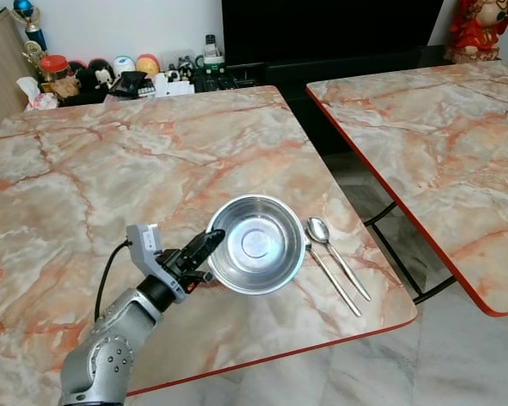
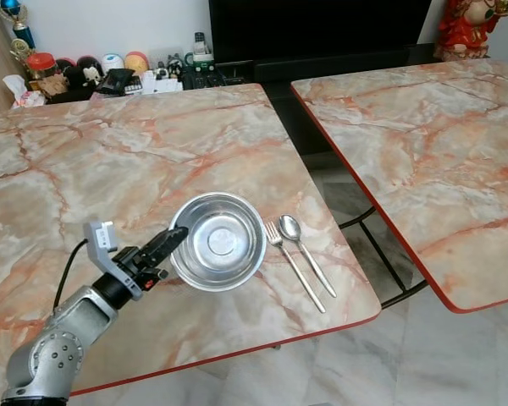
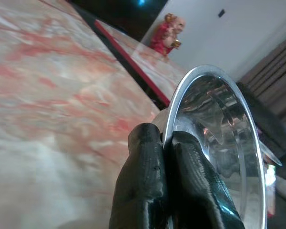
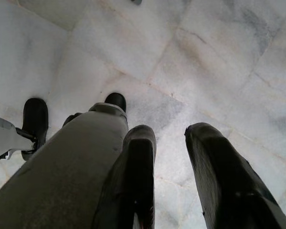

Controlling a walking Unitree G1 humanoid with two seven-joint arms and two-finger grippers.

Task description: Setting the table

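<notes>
I have the left gripper clamped on the bowl's near-left rim, fork and spoon lying just right of it on the counter.

Polished metal on glossy marble-look stone

The bowl is shiny, mirror-bright metal, smooth inside and at the rim; the spoon and fork beside it are the same bright metal. The worktop has a smooth, glossy marble-patterned face in pink, orange and grey, edged in red. The left claw has smooth, slightly glossy black fingers pinching the bowl's rim, on a silver metal arm. The right claw hangs over a pale, polished stone floor.
</notes>
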